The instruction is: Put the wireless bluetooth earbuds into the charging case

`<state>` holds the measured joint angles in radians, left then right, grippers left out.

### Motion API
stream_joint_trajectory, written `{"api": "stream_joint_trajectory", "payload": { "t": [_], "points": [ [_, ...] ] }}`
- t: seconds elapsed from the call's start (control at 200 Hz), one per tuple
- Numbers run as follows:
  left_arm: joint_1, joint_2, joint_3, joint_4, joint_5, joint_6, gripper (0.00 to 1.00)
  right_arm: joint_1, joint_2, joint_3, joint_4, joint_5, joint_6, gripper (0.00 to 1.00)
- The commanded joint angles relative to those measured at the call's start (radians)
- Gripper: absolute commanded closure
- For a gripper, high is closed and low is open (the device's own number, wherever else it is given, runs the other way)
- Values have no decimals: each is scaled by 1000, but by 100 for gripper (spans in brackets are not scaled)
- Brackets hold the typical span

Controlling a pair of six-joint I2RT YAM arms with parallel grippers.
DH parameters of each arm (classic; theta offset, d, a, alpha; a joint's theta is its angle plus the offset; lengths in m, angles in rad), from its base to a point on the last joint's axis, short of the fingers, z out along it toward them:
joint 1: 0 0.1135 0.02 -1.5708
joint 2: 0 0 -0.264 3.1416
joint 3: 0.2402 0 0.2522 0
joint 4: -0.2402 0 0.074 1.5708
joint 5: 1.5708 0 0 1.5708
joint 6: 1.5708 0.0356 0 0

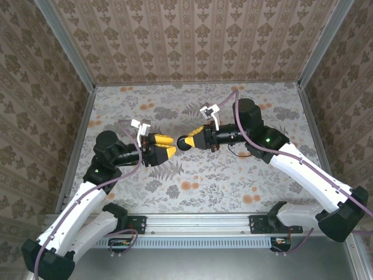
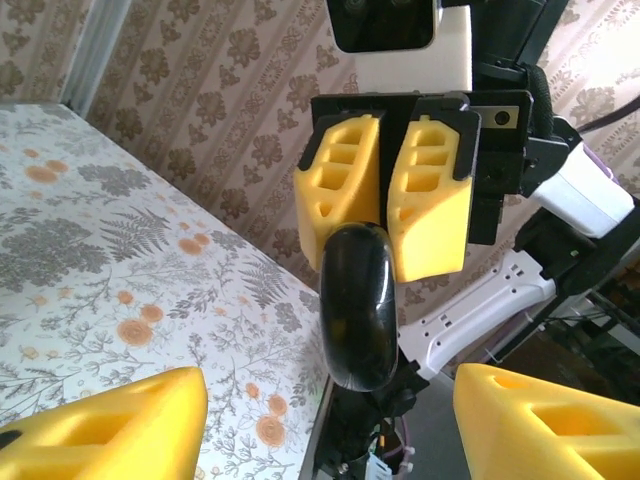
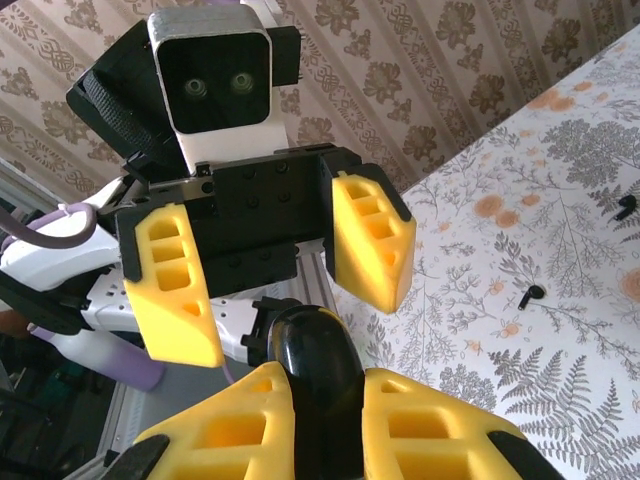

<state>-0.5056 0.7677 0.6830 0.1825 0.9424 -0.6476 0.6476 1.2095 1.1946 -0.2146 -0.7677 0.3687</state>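
My right gripper point(image 1: 192, 142) is shut on a glossy black disc point(image 1: 184, 143), held edge-on in the air above the middle of the table. In the right wrist view the disc point(image 3: 315, 360) sticks out from between my yellow fingers point(image 3: 440, 435). My left gripper point(image 1: 170, 146) faces it tip to tip and stands open, with the disc point(image 2: 358, 310) just ahead of its spread fingers point(image 2: 110, 425) and apart from them. The disc is the charging case, and the two tiny black pieces on the tablecloth are the earbuds.
Two tiny black pieces point(image 3: 530, 296) point(image 3: 625, 205) lie on the floral tablecloth point(image 1: 233, 186) to the left of the right arm. Patterned walls close in the table at the back and both sides. A metal rail point(image 1: 198, 221) runs along the near edge.
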Motion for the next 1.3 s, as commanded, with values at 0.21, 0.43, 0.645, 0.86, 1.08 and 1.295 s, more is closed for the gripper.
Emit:
{"api": "stream_joint_trajectory", "payload": {
  "t": [0.21, 0.43, 0.645, 0.86, 1.08, 1.295],
  "points": [
    [-69, 72, 65, 100, 47, 3, 45, 2, 24, 46, -11, -28, -42, 89],
    [-88, 108, 79, 104, 45, 23, 58, 4, 28, 54, -19, -21, -51, 89],
    [-91, 116, 77, 90, 41, 36, 80, 9, 29, 50, -18, -22, -53, 89],
    [-94, 92, 86, -31, 29, 144, 100, 7, 61, 81, -77, 91, -12, 66],
    [-100, -11, 50, -94, -2, 295, 100, 2, 176, 147, -170, 113, 4, 60],
    [-96, -137, 26, -241, -134, 418, 100, -12, 242, 156, -162, 122, 40, 48]
  ]
}}
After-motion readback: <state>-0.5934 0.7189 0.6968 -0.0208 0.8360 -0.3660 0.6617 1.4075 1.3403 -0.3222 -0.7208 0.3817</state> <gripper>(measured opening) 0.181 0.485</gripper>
